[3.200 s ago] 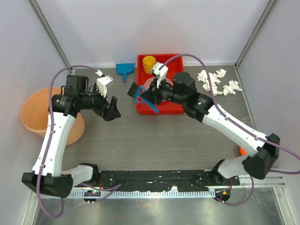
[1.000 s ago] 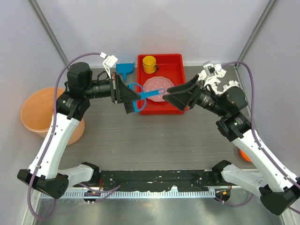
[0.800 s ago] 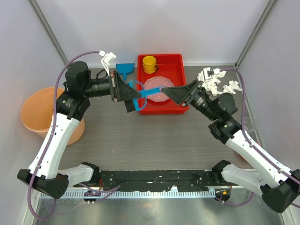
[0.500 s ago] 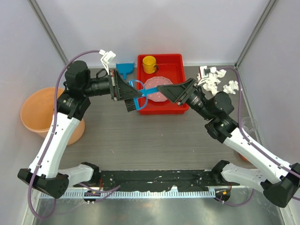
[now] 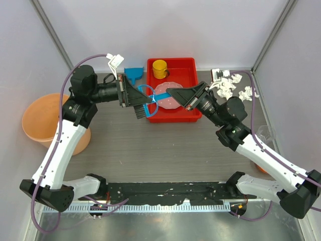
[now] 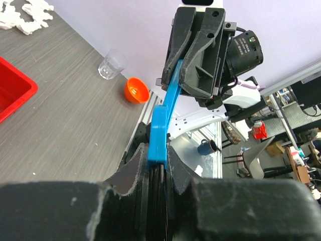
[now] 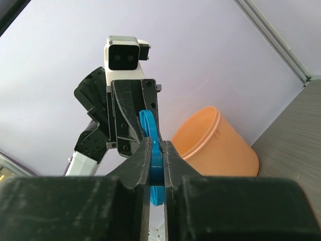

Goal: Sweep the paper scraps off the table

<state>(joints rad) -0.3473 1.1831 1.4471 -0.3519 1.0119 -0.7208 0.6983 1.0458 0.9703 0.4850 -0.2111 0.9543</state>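
Note:
A blue brush [image 5: 149, 106] hangs in the air over the left edge of the red tray [image 5: 188, 65], held from both ends. My left gripper [image 5: 135, 98] is shut on its bristle end [image 6: 161, 130]. From the right, my right gripper [image 5: 169, 91] is shut on its looped handle [image 7: 150, 128]. Each wrist view shows the other gripper head-on: the right gripper [image 6: 198, 60] and the left gripper [image 7: 128, 120]. The paper scraps [image 5: 231, 88] lie in a heap at the far right corner of the table [image 5: 165, 145], and show in the left wrist view too [image 6: 27, 12].
The red tray holds a yellow cup [image 5: 160, 67] and a pink plate [image 5: 168, 98]. A blue dustpan [image 5: 133, 74] lies left of the tray. An orange bucket [image 5: 37, 118] stands off the table's left edge. A clear glass [image 6: 111, 65] and a small orange funnel-like piece [image 6: 136, 90] sit at the right edge.
My right arm has let go of the brush for a moment and closed its open jaws on the handle. The left gripper first came up and took hold of the brush.

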